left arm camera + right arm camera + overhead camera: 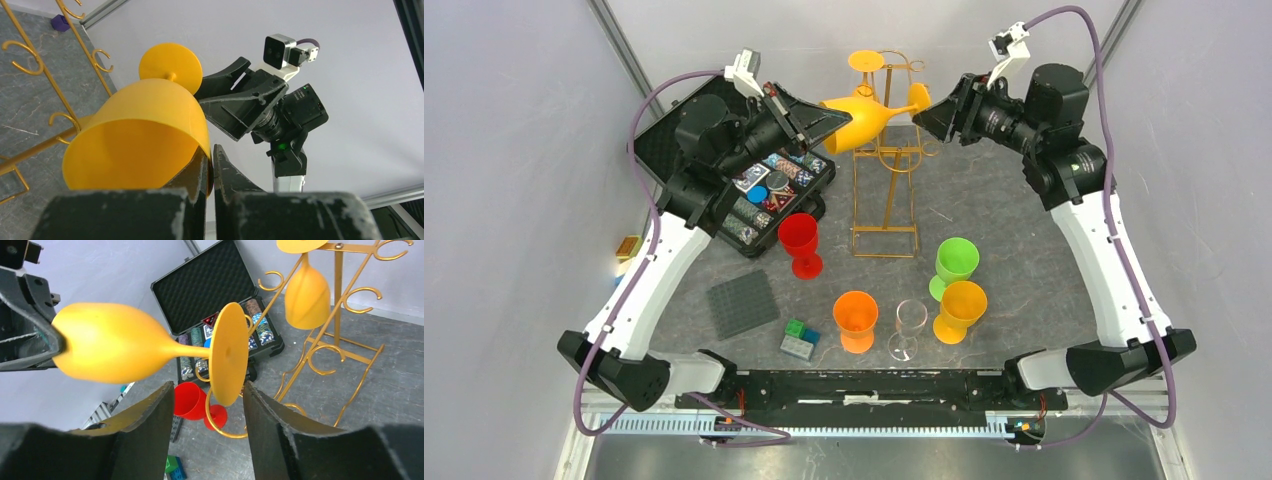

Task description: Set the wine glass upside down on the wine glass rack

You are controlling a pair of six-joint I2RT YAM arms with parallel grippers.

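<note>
My left pincer (pixel 210 165) clamps one yellow wine glass (pixel 864 120); my right pincer (pixel 207 390) gapes around its foot (pixel 229 355), beside one rack (pixel 338 300); five glasses (pixel 800 240) stand lower centre.

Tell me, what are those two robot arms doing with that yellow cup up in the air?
The left tool is pinching a yellow wine glass by the rim of its bowl, holding it sideways in the air next to the gold rack. The right tool is open, with its fingers on either side of the glass's round foot, not gripping it yet. A second yellow glass already hangs upside down on the rack.
</note>
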